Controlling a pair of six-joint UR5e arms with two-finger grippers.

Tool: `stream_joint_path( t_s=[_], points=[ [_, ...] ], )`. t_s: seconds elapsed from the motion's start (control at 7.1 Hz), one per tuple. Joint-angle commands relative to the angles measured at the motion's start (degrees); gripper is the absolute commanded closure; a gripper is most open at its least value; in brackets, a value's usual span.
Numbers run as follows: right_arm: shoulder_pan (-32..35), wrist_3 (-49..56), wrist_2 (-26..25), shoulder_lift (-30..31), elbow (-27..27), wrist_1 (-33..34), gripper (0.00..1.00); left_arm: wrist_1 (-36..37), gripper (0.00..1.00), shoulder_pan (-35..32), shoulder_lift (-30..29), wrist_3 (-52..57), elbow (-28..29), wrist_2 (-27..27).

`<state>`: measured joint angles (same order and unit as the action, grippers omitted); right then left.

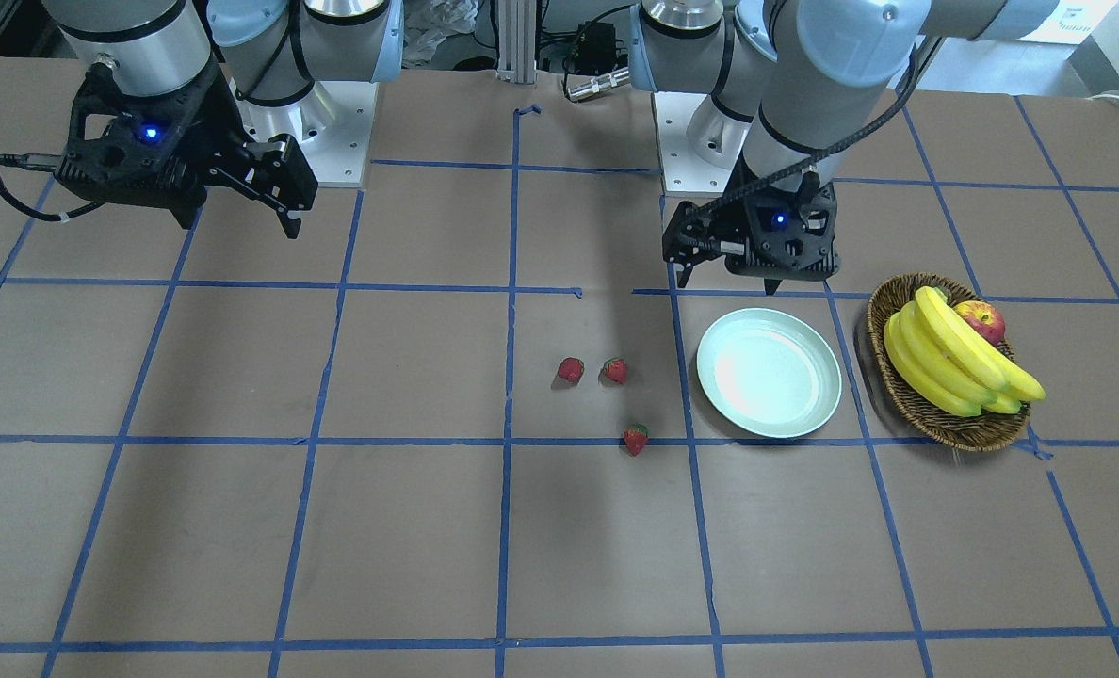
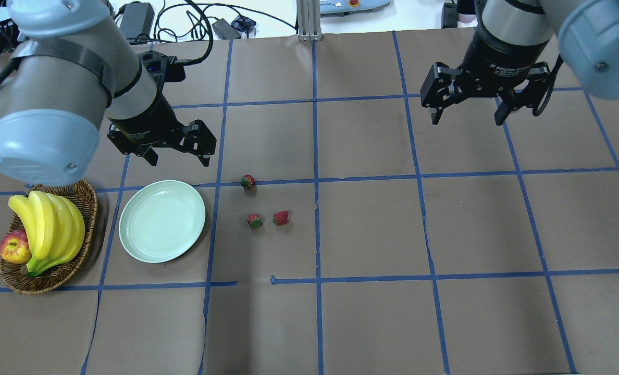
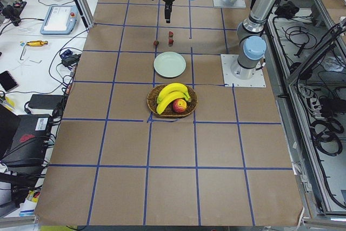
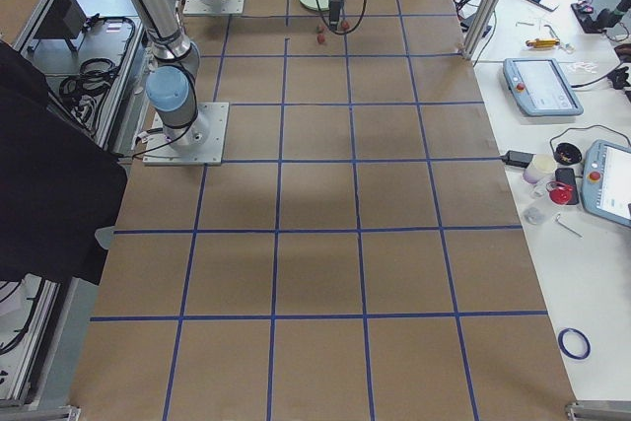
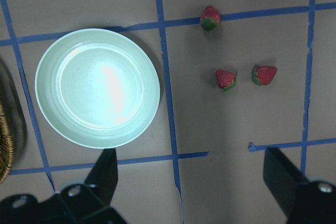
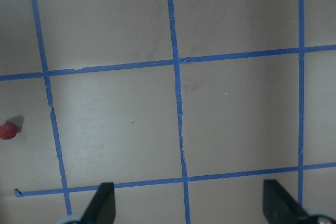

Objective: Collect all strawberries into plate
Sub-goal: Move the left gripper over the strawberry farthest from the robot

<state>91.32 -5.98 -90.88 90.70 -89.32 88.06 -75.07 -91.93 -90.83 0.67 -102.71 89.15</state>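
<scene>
I log three strawberries (image 2: 255,221) beside plate (image 2: 162,220), side opposite wicker basket (image 2: 90,208). Left gripper (image 2: 178,159) nearer, fingers spread, empty. Right gripper (image 2: 467,120) likewise spread, well apart.

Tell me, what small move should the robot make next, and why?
Probably the left gripper, open and hovering near the plate, should shift over one of the strawberries and descend. All three lie on the table, the plate is empty, and the right gripper is farther off.

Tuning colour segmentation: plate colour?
Pale mint-green plate, glossy; clearest in left wrist view.
</scene>
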Motion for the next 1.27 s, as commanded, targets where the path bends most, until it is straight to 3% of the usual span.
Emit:
stream_joint_path(
  t_s=[0.0, 0.14, 0.85, 1.13],
  points=[
    [0.00, 0.00, 0.00, -0.08, -0.07, 0.00, 0.00, 10.70, 0.00, -0.09, -5.91, -0.93, -1.18, -0.20],
    [0.00, 0.00, 0.00, -0.08, -0.15, 0.00, 0.00, 15.52, 0.00, -0.09, -8.72, -1.11, -1.09, -1.51],
    [0.00, 0.09, -0.09, 0.01, -0.51, 0.09, 0.00, 26.27, 0.01, -2.98, -21.73, -2.42, -0.83, -1.17],
    [0.00, 0.09, -0.18, 0.01, -0.51, 0.00, 0.00, 26.65, 0.05, -4.39, -25.78, -2.60, -0.83, -0.99]
  ],
)
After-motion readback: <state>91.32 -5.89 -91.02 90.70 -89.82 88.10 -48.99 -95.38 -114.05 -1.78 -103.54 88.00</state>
